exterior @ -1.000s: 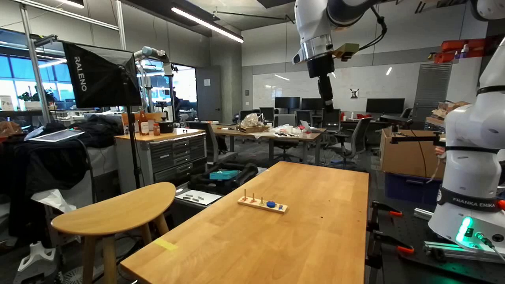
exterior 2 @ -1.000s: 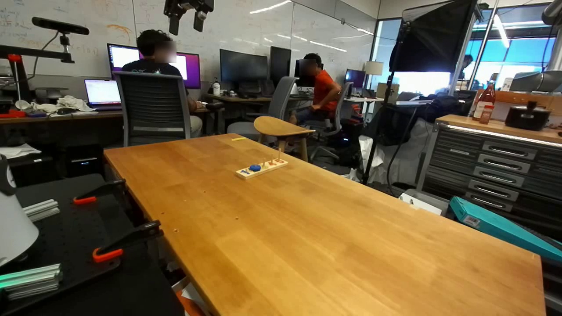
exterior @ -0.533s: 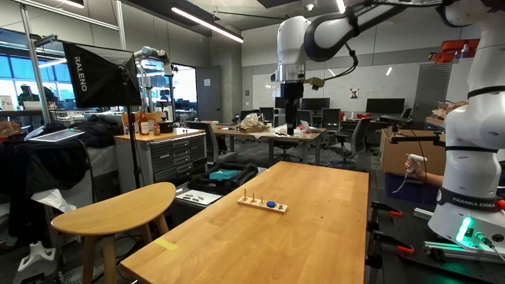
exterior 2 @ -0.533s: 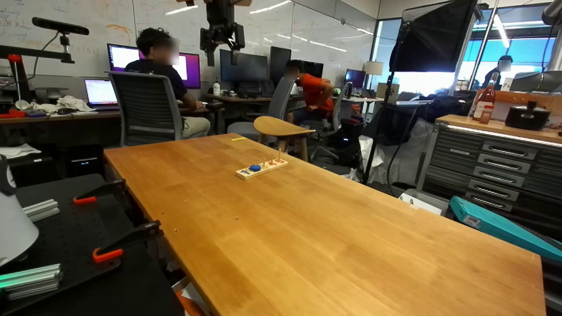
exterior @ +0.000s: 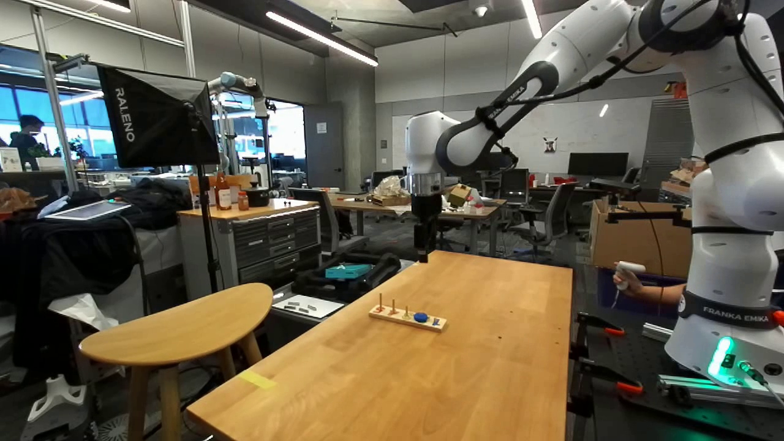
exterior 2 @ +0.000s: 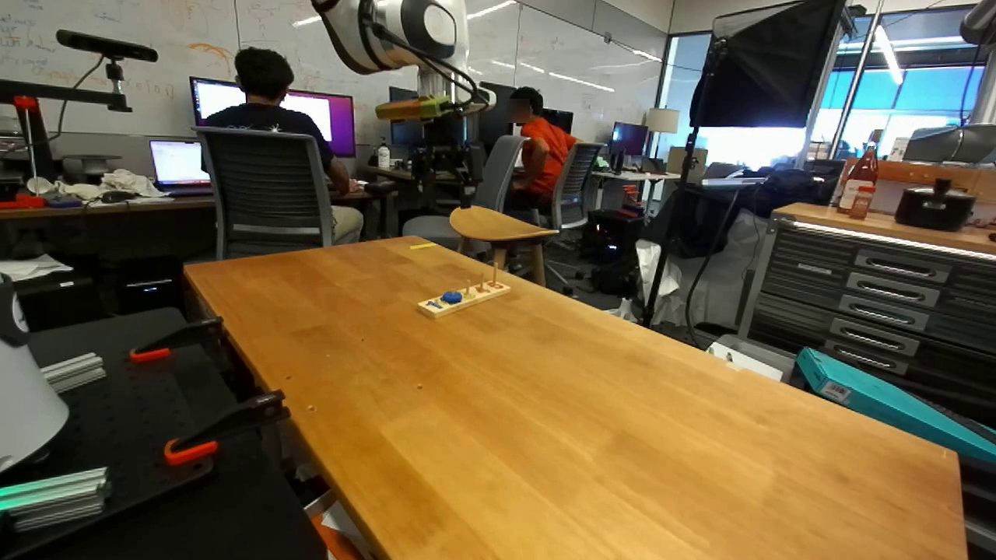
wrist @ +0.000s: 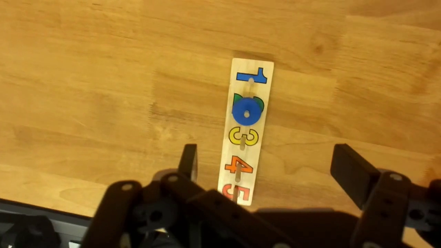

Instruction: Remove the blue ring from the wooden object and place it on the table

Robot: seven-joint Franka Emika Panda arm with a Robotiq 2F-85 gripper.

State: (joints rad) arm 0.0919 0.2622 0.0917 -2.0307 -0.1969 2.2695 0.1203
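The wooden board (exterior: 395,318) lies flat on the long wooden table (exterior: 478,367), and it shows in both exterior views (exterior 2: 440,311). In the wrist view, the board (wrist: 247,179) bears painted numbers 1 to 5, with upright pegs. The blue ring (wrist: 254,112) sits around the peg at number 2; it also shows in both exterior views (exterior: 420,317) (exterior 2: 451,297). My gripper (wrist: 264,147) is open and empty, high above the table. In the wrist view its fingers stand wide apart on either side of the board's lower half, and the ring lies farther up the picture.
A rounded oval wooden stool (exterior: 184,324) stands beside the table. Black clamps with orange tips (exterior 2: 191,451) hold on at the robot-side edge. A teal box (exterior 2: 879,404) and a drawer cabinet (exterior 2: 871,288) stand past the far edge. Yellow tape (exterior: 258,379) marks a table corner.
The arm has come down a long way, moving left in an exterior view, and the gripper is now much lower. The board and the blue ring have not moved.
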